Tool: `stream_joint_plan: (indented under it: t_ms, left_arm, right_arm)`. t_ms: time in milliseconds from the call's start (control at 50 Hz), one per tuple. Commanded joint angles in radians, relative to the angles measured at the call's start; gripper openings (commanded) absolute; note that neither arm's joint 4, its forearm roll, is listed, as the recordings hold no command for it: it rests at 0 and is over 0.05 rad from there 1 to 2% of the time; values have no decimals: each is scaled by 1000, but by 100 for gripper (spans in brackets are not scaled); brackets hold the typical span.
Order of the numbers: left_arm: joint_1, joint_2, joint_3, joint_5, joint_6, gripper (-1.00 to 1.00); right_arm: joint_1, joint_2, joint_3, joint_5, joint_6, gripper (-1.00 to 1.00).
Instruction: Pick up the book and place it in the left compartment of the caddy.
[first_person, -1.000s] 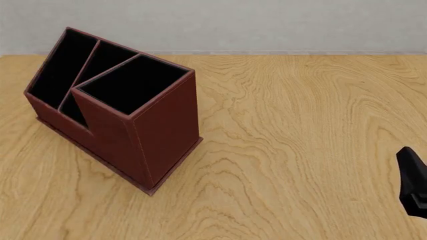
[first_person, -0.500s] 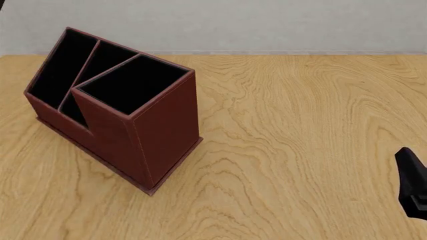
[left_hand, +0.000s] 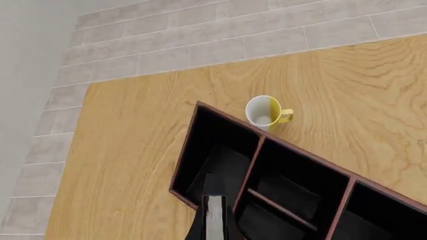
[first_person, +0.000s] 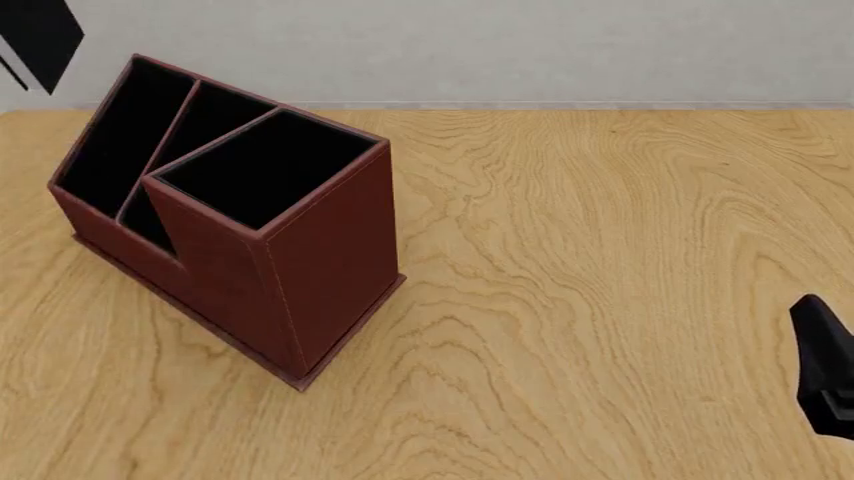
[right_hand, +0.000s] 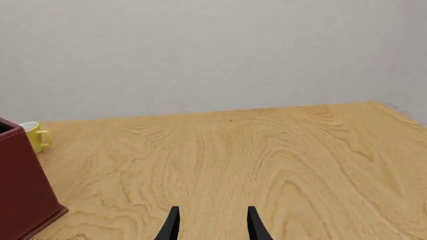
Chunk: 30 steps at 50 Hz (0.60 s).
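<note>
The book (left_hand: 213, 220) was cut by the left wrist view's bottom edge, between the left gripper's fingers there.

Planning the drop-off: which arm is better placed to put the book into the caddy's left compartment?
Left. Its wrist view shows the book at the gripper, directly above the caddy. The right gripper is open, empty and far off to the caddy's right.

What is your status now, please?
Left gripper shut on book, above the caddy. Right gripper open, empty. Yellow mug beyond caddy, not obstructing.
</note>
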Motion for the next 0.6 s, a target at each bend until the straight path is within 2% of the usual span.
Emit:
stream_joint_plan:
  t_ms: [20,300,600]
  left_arm:
    - [-13,56,-30,-12,-20,-100]
    - [-5,76,3,-58,-9,-100]
    - [16,115,-27,-58,-17,-100]
  right_arm:
    - [1,12,1,-11,-2,100]
    - [1,-4,0,1,-1,100]
    - [6,10,1,-7,-4,100]
